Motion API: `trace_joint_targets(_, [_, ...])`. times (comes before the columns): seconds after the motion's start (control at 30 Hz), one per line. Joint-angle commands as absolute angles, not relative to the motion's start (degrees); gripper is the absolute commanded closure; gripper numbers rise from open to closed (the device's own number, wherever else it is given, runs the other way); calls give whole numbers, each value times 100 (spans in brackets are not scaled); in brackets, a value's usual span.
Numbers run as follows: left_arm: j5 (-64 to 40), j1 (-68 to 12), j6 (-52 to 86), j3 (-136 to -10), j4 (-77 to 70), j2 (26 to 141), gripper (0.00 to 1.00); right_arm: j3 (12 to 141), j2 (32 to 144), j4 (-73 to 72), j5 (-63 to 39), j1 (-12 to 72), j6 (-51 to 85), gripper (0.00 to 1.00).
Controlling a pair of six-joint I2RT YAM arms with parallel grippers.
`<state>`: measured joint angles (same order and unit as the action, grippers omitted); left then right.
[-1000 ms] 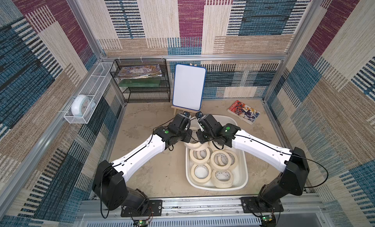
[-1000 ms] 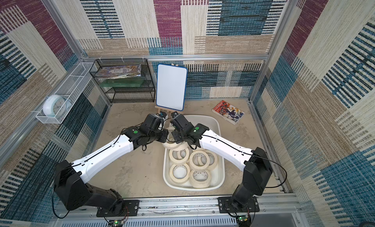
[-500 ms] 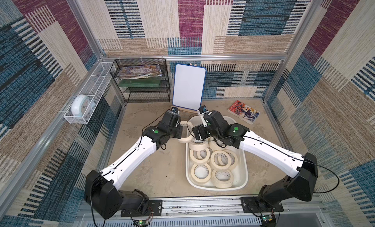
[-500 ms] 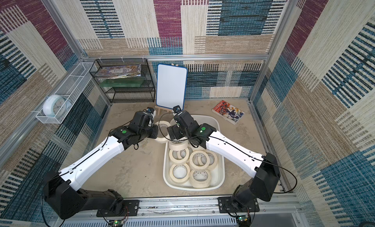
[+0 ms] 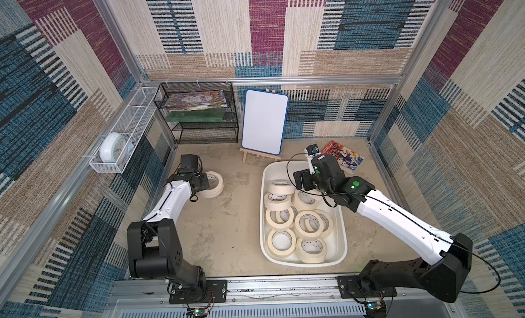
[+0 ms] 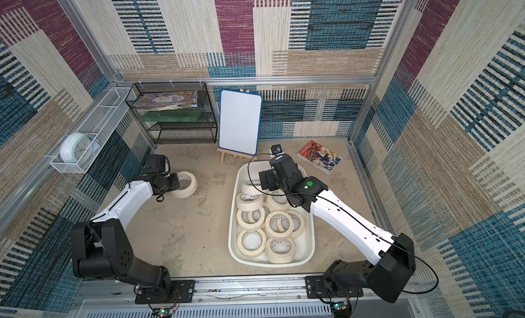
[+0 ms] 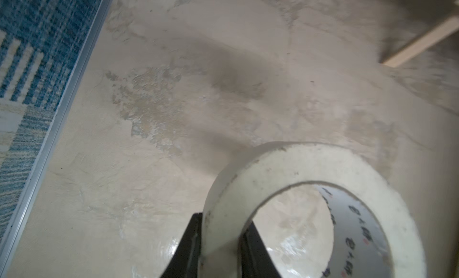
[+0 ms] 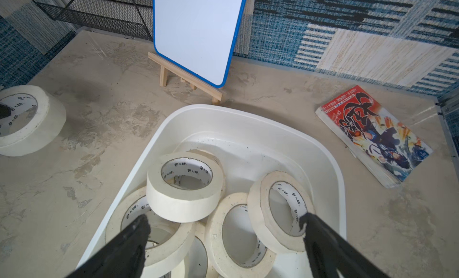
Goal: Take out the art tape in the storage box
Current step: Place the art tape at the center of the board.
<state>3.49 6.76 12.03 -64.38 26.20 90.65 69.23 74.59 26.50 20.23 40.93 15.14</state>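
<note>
The storage box point(image 5: 306, 264) point(image 6: 272, 264) point(image 8: 248, 115) is a white tub on the right half of the table, holding several cream rolls of art tape point(image 5: 309, 225) point(image 6: 279, 224) point(image 8: 185, 184). One more roll point(image 5: 213, 184) point(image 6: 186, 184) point(image 8: 24, 120) point(image 7: 310, 165) is outside the box, in the air over the table on the left. My left gripper point(image 5: 206, 183) point(image 6: 176, 183) point(image 7: 221, 222) is shut on that roll's wall, one finger inside the ring and one outside. Over the box's far end, my right gripper point(image 5: 302, 183) point(image 6: 268, 180) point(image 8: 223, 221) hangs open, holding nothing, above the piled rolls.
A whiteboard on a wooden easel point(image 5: 264, 122) stands just behind the box. A black mesh rack point(image 5: 199, 117) fills the back left corner. A comic book point(image 5: 343, 157) lies at the back right. On the left wall, a white wire basket point(image 5: 116, 149) holds a clock.
Both grippers were together at the box's far left corner on one roll. My right gripper opened and stayed over the box. My left arm carried the roll left and lower, still above the table.
</note>
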Motion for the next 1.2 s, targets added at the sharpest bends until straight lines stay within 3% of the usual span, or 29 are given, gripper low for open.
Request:
trace_joint_targets(0.0, [-80,959,1260,-6811,2097,9636,100,6781,7303,2733,1888,4033,1472,1])
trace_joint_targets(0.27, [-24,1474,1109,-8011,2495,11100,100,6320,6982,2789,1844,3725,1430,1])
trace_joint_targets(0.6, [369,1610,983,-8127,2642,11470,100,5912,6856,2664,1613,3400,1476,1])
trace_joint_targets(1.0, [448,1604,923,-8158,2894,11382,28,5961,7042,2518,1141,3222,1350,1])
trace_joint_targets(1.17, [502,1513,870,-8111,3141,10759,21,6384,7624,2563,817,3225,1378,1])
